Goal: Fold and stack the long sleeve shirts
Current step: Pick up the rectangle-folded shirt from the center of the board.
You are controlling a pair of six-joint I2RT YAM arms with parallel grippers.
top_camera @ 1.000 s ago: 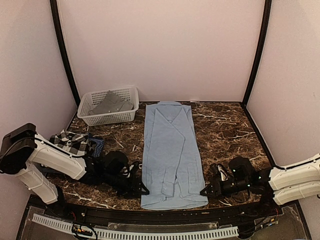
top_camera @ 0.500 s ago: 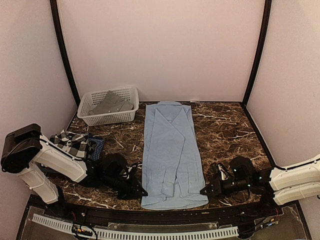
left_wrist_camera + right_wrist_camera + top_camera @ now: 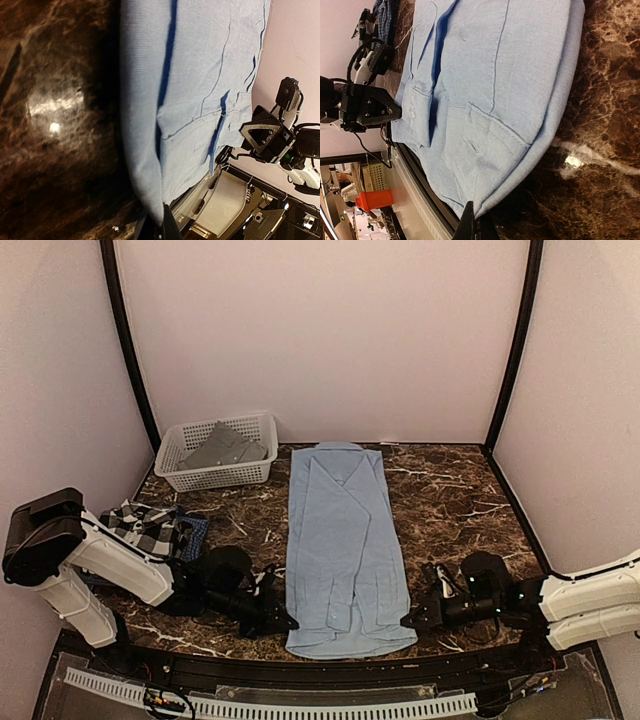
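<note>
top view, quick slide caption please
Left end effector and right end effector pinch near corners of the blue shirt

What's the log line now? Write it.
left end effector: shut on light blue shirt | right end effector: shut on same shirt

Left gripper (image 3: 289, 623), right gripper (image 3: 407, 623) closed on shirt (image 3: 340, 530) (hem corners).
</note>
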